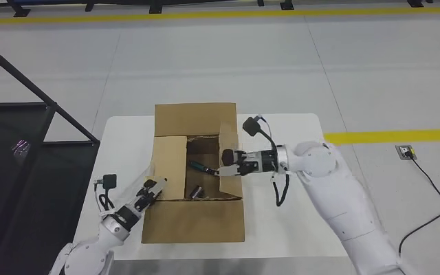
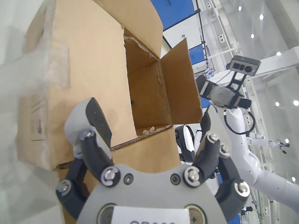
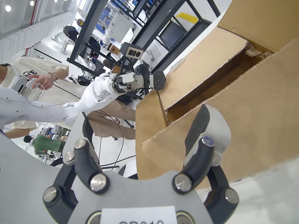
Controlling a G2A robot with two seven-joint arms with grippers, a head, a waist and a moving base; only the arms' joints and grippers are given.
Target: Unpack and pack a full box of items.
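Cardboard box (image 1: 192, 220), flaps open except the left one, folded in, stood mid-bench (image 1: 295, 220). Inside lay a slender dark item (image 1: 200, 167), its long axis running across the box toward the right end effector (image 1: 223, 169) just beside it, and a second small item (image 1: 196, 191) nearer the front. Right end effector wide, at the right flap. Left end effector (image 1: 150, 190) wide, empty, outside the left flap, farther off. White bench, pale floor (image 1: 206, 62).

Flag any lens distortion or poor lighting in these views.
Left wrist view: cardboard box flap edges bow, ceiling lights show as bright spots. Right wrist view: same bowing on the box. Top view: lines straight, box interior shadowed, items dim.
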